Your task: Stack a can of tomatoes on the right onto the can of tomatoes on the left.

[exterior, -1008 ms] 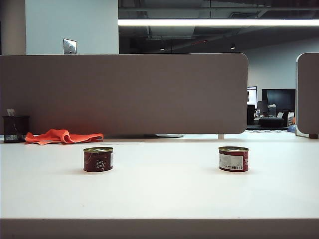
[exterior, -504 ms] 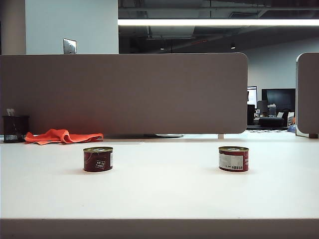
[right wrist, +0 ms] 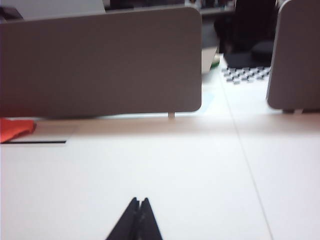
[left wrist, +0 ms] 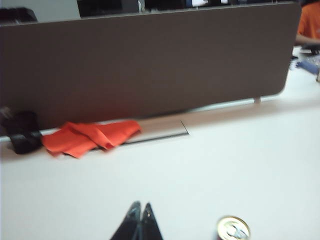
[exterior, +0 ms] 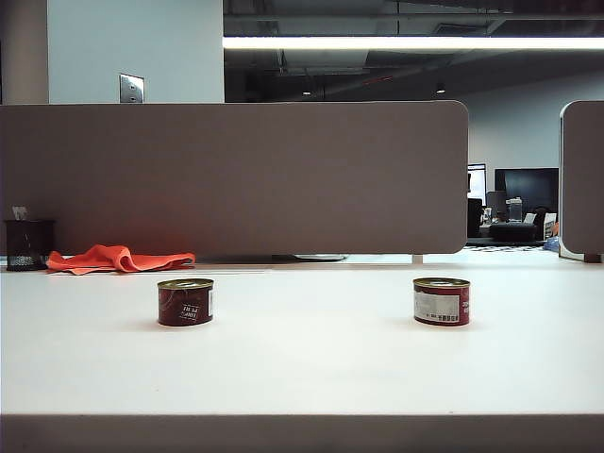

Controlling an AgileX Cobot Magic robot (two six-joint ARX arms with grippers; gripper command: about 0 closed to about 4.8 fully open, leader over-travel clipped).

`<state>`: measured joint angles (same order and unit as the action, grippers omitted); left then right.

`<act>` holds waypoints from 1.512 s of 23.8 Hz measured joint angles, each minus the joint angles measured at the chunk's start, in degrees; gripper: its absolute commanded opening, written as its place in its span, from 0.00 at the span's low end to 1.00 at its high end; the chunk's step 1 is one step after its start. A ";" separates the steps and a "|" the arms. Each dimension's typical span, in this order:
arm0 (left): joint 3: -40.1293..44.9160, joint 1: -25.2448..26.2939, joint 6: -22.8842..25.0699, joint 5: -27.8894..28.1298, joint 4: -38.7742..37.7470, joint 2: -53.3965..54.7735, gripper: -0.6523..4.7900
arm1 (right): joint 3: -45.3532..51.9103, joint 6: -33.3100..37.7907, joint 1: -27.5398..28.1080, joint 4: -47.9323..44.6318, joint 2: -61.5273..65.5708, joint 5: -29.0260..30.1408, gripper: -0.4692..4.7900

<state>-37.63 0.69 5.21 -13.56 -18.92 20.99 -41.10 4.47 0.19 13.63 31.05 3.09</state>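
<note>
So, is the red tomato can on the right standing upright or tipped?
Upright: the red tomato can rests on its flat base, gold lid upward.

On the table [exterior: 302,368] the left can [exterior: 185,302] stands at nine o'clock and the right can [exterior: 442,301] at three, well apart. Behind them, at twelve, stands the divider [exterior: 236,179]. My left gripper [left wrist: 140,212] and right gripper [right wrist: 138,206], fingertips together, hang above the table.

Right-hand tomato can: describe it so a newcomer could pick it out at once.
Start at the long grey divider panel behind the white table. Below its right end stands the right-hand tomato can, upright, untouched. Unlike the left can with its dark red side, this one shows a white label panel.
</note>
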 measured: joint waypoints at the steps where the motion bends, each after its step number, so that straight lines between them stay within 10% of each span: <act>1: -0.63 -0.13 0.09 -1.20 -0.31 2.10 0.11 | -1.03 0.02 -0.11 -0.02 2.34 0.00 0.08; 10: -5.33 -6.54 0.15 -6.75 -3.06 16.68 0.11 | -9.66 -10.73 -12.66 8.90 22.47 -1.95 0.08; 13: -6.21 -7.93 0.17 -6.73 -4.48 19.19 0.36 | -10.14 -12.98 -14.21 9.88 25.90 -3.21 0.08; 14: -6.56 -8.02 0.15 -6.75 -4.50 19.82 0.64 | -10.12 -13.16 -14.47 9.92 26.73 -3.32 0.15; 20: -10.14 -7.87 0.04 -6.67 -5.38 23.15 0.81 | -10.12 -13.51 -14.95 8.46 32.26 -3.52 0.69; 28: -14.43 -7.89 -1.70 -10.23 -6.19 28.44 0.63 | -11.17 -10.88 -14.99 6.84 38.01 -3.45 0.76; 31: -14.45 -8.44 -1.81 -10.78 -6.23 28.48 0.63 | -12.09 -10.45 -15.02 7.34 41.35 -3.13 0.99; 36: -14.47 -8.41 -2.03 -10.84 -6.67 28.52 0.27 | -18.97 -6.05 -15.28 10.75 52.19 -3.04 1.00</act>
<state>-52.10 -7.73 3.18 -24.40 -25.58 49.52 -60.07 -1.58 -15.09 24.38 83.24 0.05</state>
